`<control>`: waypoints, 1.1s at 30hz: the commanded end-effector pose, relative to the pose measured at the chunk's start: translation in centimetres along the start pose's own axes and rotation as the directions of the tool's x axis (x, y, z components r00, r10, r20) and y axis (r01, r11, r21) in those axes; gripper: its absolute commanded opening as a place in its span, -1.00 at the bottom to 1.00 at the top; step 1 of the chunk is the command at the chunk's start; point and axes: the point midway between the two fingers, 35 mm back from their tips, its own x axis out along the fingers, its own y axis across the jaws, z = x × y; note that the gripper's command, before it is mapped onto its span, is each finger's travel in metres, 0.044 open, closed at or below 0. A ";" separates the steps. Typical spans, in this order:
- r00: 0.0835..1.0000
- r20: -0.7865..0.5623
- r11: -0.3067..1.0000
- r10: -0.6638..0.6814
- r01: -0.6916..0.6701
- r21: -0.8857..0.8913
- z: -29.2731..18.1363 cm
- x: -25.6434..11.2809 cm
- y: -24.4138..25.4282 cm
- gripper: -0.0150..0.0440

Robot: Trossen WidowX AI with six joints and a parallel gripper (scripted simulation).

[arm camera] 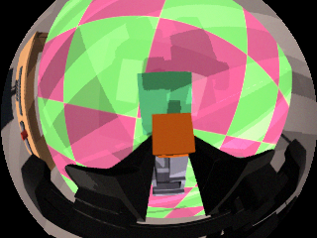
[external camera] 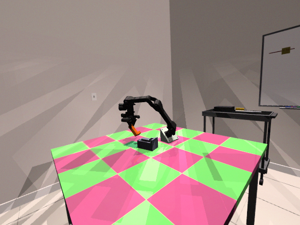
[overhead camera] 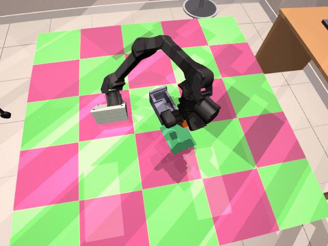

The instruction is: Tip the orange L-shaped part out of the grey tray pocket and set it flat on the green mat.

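Observation:
My gripper (external camera: 131, 125) (arm camera: 170, 138) is shut on the upper end of the orange part (overhead camera: 184, 123) (external camera: 134, 130) (arm camera: 173, 134). The part is in the air, clear of the tray, and hangs tilted, its L-shaped end low and toward the robot's base side in the exterior view. In the top view the gripper hides most of it. The grey tray (overhead camera: 151, 102) (external camera: 145, 146) (arm camera: 178, 171) stands on the table with its pocket empty where it shows. The green mat (overhead camera: 183, 140) (external camera: 128, 144) (arm camera: 160, 95) lies flat at the tray's end, with a small dark shadow on it.
The arm's pale wedge-shaped base (overhead camera: 111, 115) (external camera: 167, 138) stands on the pink and green chequered table (overhead camera: 169, 211) (external camera: 150, 179). A dark cart (external camera: 239, 115) and a whiteboard (external camera: 278, 72) are off the table. A wooden desk (overhead camera: 307, 34) stands beyond the table's edge.

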 end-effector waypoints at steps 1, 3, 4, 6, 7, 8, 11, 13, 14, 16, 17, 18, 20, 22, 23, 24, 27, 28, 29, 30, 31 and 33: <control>1.000 0.003 1.000 0.000 0.000 -0.002 1.1 -0.1 -0.3 -0.49; 1.000 0.003 1.000 0.000 0.000 -0.002 1.2 -0.1 -0.3 -0.49; 1.000 0.003 1.000 0.000 0.000 -0.002 1.2 -0.1 -0.3 -0.49; 1.000 0.003 1.000 0.000 0.000 -0.002 1.3 0.0 -0.3 -0.49; 1.000 0.003 1.000 0.000 0.000 -0.002 1.3 0.1 -0.3 -0.49; 1.000 0.003 1.000 0.000 0.000 -0.002 1.3 0.3 -0.3 -0.49; 1.000 0.003 1.000 0.000 0.000 -0.002 1.3 0.7 -0.3 -0.49; 1.000 0.003 1.000 0.000 0.000 -0.002 1.3 1.0 -0.3 -0.49; 1.000 0.003 1.000 0.000 0.000 -0.002 1.3 1.2 -0.3 -0.49; 1.000 0.003 1.000 0.000 0.000 -0.002 1.3 1.5 -0.3 -0.49; 1.000 0.003 1.000 0.000 0.000 -0.002 1.3 1.7 -0.3 -0.49; 1.000 0.003 1.000 0.000 0.000 -0.002 1.3 1.8 -0.3 -0.49; 1.000 0.003 1.000 0.000 0.000 -0.002 1.3 2.2 -0.3 -0.49; 1.000 0.003 1.000 0.000 0.000 -0.002 1.3 2.5 -0.3 -0.49; 1.000 0.003 1.000 0.000 0.000 -0.002 1.3 2.6 -0.3 -0.49; 1.000 0.003 1.000 0.000 0.000 -0.002 1.3 2.8 -0.3 -0.49; 1.000 0.003 1.000 0.001 -0.001 -0.002 1.3 3.3 -0.3 -0.49; 1.000 0.003 1.000 0.001 -0.001 -0.002 1.3 3.4 -0.3 -0.49; 1.000 0.003 1.000 0.001 -0.001 -0.002 1.3 3.6 -0.3 -0.49; 1.000 0.003 1.000 0.001 -0.001 -0.002 1.3 3.7 -0.3 -0.49; 1.000 0.003 1.000 0.001 -0.001 -0.003 1.3 3.9 -0.3 -0.49; 1.000 0.003 1.000 0.001 -0.001 -0.003 1.3 4.2 -0.3 -0.49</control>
